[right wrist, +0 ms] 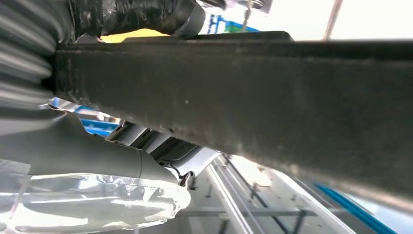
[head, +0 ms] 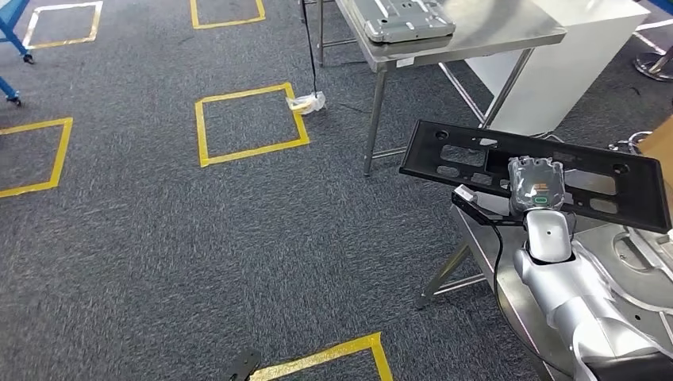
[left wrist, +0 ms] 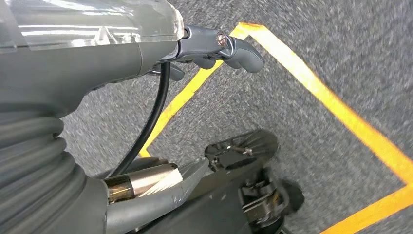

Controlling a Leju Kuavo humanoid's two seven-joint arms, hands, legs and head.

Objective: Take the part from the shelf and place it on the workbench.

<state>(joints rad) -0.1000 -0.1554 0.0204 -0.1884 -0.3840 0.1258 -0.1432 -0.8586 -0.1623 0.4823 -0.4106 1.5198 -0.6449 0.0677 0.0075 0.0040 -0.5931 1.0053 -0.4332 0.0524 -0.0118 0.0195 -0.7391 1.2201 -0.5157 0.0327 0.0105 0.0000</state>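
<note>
In the head view my right hand (head: 536, 184) grips a long flat black part (head: 444, 151) with several cut-outs, holding it level above the corner of a steel surface (head: 508, 290). Up close in the right wrist view, the part's dark edge (right wrist: 253, 107) runs across in front of my right hand (right wrist: 87, 151), whose thick thumb lies under it. A steel workbench (head: 492, 36) stands farther ahead with a grey metal piece (head: 405, 17) on it. My left hand (left wrist: 209, 44) hangs over the carpet with its fingers out and nothing in them.
Grey carpet carries yellow tape squares (head: 250, 123), and a crumpled plastic scrap (head: 305, 101) lies at one corner. A white cabinet (head: 579, 55) stands behind the workbench. Yellow tape (left wrist: 316, 87) also crosses the floor under my left hand. Blue frame legs (head: 9, 40) stand far left.
</note>
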